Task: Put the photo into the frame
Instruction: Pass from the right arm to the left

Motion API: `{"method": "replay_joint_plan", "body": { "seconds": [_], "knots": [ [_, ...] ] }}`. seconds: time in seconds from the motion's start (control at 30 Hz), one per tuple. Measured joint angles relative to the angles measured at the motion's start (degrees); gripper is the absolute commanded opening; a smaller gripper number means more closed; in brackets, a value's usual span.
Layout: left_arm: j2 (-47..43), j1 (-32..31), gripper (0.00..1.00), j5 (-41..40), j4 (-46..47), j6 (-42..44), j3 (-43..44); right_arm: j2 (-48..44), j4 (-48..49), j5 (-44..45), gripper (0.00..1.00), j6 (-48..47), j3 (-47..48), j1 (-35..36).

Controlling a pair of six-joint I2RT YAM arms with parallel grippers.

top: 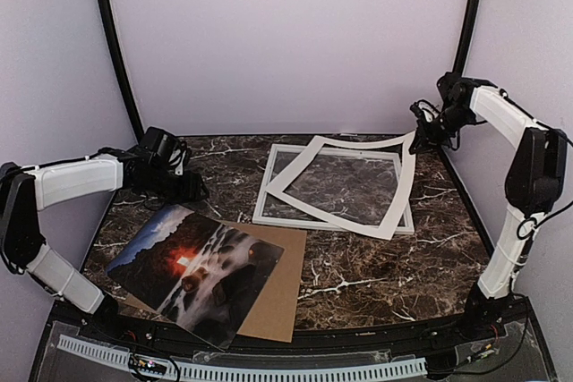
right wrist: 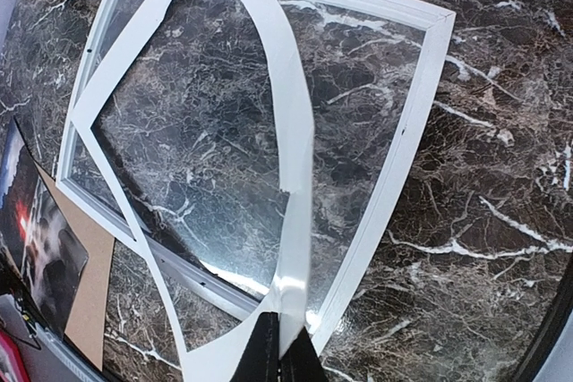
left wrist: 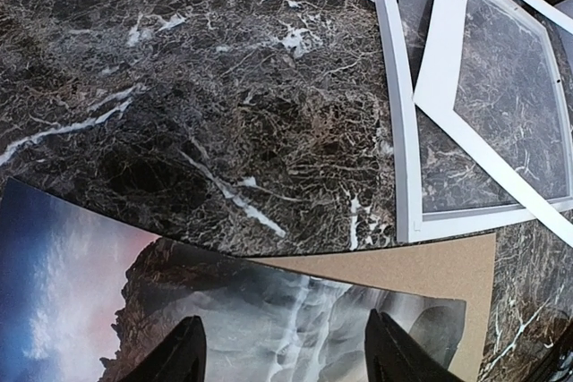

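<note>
Glossy and dark, the large rectangular photo (top: 192,270) of a red-orange sun glow, white misty water and blue sky lies flat on the near left of the black marble-patterned table (top: 376,266). Its far edge is directly beneath the left claw (left wrist: 286,355). That claw hangs over the print with its two black fingers (left wrist: 183,355) spread apart and nothing between them. A plain brown cardboard sheet (top: 273,297) lies under the photo and sticks out to the right of the left claw.

Beyond and to the right of this claw, apart from the cardboard, the large white rectangular frame (top: 267,181) rests flat on the marble, with thin raised rails and a see-through centre. A flat white wide-bordered paper mat (top: 358,220) lies askew across the frame. Its near corner overhangs the near rail and its far right corner is raised.

The right claw (right wrist: 282,355) is pinched together on that raised corner, above the frame's far right corner, so the mat curves up to its fingertips. From this claw's own camera the frame spreads out below and ahead, with the photo well off past the frame's other side.
</note>
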Motion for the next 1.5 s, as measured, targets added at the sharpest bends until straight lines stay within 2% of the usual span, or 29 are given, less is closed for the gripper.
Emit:
{"method": "replay_joint_plan", "body": {
  "seconds": [0.33,0.43,0.6,0.77,0.93,1.13,1.3,1.5],
  "knots": [
    [4.2,-1.2,0.64,1.7,1.9,-0.2,2.3,-1.6,1.0,6.3,0.0,0.0,-1.4,0.6],
    [4.7,-2.1,0.64,2.5,3.8,-0.1,2.3,-3.7,4.6,6.1,0.0,0.1,-6.4,0.7],
    [6.6,-3.5,0.64,3.9,7.3,0.0,3.6,-8.3,8.8,5.9,0.06,1.7,-13.4,0.7],
    [9.0,-5.0,0.64,4.5,9.4,0.0,5.4,-9.8,14.0,5.3,0.05,4.6,-18.6,0.6],
    [11.4,-7.1,0.64,5.2,12.8,0.8,6.1,-9.8,17.5,3.0,0.0,6.3,-22.2,0.5],
    [13.7,-8.3,0.64,8.3,19.0,3.2,6.1,-12.3,19.9,-0.6,0.0,5.9,-24.1,0.1],
    [15.4,-8.7,0.65,11.3,22.9,6.3,6.7,-20.6,20.8,-3.7,0.0,5.9,-27.2,0.1],
    [15.6,-9.2,0.65,15.2,25.1,10.8,9.3,-32.8,23.1,-13.7,0.0,6.0,-29.2,0.3]
  ]
}}
